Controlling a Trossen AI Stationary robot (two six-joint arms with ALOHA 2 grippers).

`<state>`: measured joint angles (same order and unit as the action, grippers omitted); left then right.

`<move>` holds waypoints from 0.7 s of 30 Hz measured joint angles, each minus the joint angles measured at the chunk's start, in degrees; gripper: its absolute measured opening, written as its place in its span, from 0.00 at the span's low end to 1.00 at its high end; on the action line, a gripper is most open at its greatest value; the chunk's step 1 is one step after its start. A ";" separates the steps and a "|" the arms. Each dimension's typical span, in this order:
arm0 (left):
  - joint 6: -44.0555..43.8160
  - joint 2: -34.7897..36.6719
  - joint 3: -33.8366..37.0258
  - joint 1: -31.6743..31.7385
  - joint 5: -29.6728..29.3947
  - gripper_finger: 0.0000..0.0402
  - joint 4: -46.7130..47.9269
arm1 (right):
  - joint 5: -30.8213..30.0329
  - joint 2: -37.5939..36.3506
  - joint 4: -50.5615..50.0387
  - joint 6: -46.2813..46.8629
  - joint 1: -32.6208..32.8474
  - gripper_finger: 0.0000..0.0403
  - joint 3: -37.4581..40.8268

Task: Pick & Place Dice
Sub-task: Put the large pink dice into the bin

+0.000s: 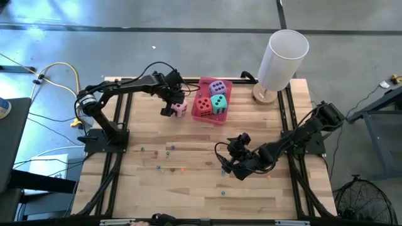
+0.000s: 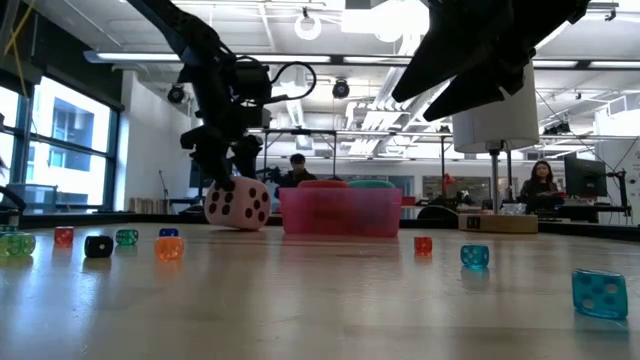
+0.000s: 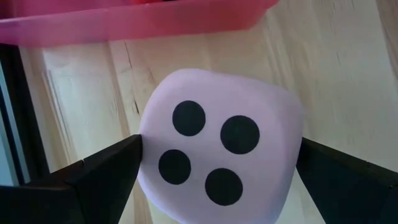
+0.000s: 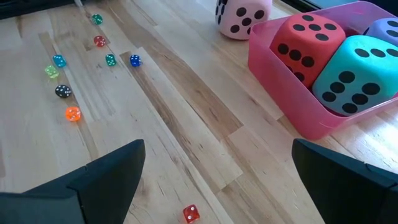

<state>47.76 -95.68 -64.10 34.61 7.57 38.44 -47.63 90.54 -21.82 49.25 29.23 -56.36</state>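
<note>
Three dice (image 1: 211, 98) sat in the pink tray (image 1: 226, 82) — your left end effector (image 1: 173, 107) straddled the pink die (image 1: 180, 108) beside that tray, fingers spread; your right end effector (image 1: 227, 161) waited released, well away.

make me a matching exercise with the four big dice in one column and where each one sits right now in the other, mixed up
Column one:
1. pink die
2. red die
3. teal die
4. purple die

Column two:
A. in the pink tray, near corner on the left arm's side
B. in the tray, far end
C. on the table beside the tray, between the open left claw's fingers
D. in the tray, near corner on the right arm's side

Pairs: 1-C, 2-A, 3-D, 4-B
</note>
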 joint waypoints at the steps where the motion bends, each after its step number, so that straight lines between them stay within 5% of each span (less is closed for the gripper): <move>1: 0.03 -0.01 0.00 0.00 -0.09 1.00 0.02 | 0.02 0.00 0.00 0.00 0.01 0.99 0.00; 21: -1.54 -1.05 0.11 2.59 5.86 1.00 -0.35 | 0.02 0.00 0.24 0.40 0.02 0.99 0.00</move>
<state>46.22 -96.73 -63.99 37.20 13.44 38.09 -47.62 90.54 -21.58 49.65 29.26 -56.36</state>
